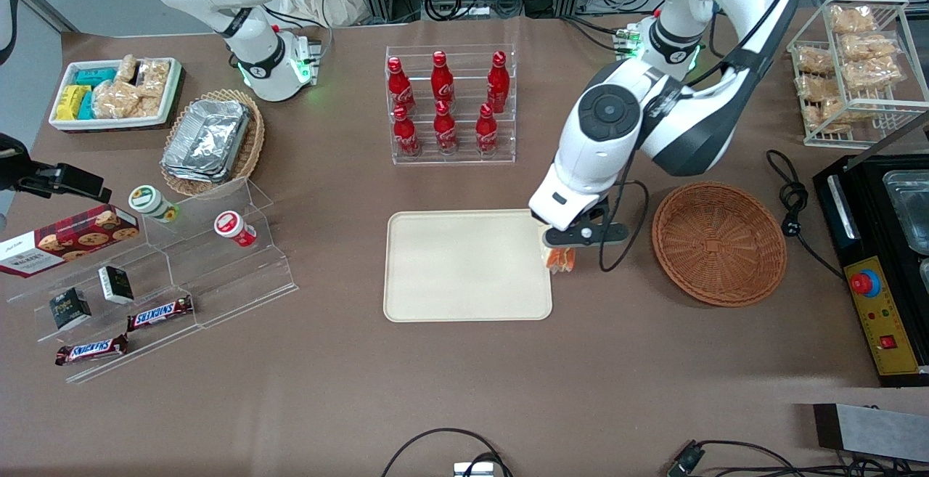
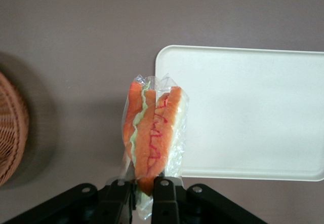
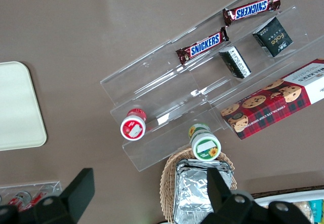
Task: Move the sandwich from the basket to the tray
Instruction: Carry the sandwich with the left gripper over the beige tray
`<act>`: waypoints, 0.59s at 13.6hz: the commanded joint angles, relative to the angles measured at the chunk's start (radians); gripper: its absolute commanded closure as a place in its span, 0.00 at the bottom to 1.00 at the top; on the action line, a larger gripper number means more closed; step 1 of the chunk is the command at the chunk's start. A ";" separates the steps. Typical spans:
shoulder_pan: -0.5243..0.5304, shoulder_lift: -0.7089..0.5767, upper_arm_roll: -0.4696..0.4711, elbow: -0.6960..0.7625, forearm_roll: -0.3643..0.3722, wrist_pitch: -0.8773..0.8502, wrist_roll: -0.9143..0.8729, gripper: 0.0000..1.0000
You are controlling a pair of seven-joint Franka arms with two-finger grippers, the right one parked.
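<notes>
Pincer (image 2: 144, 191) tight on sandwich (image 2: 152, 133) (wrapped)

6 red bottles (image 1: 444, 103), 2 Snickers bars (image 1: 160, 312), 2 cups (image 1: 234, 229)

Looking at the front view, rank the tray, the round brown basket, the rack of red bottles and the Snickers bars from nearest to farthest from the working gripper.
The gripper holds the sandwich at the tray's edge.
1. Tray, directly beside it.
2. Basket, toward the working arm's end.
3. Bottle rack, farther from the camera.
4. Snickers bars, toward the parked arm's end.
</notes>
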 commanded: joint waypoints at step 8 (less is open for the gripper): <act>-0.151 0.216 0.004 0.201 0.143 -0.035 -0.026 1.00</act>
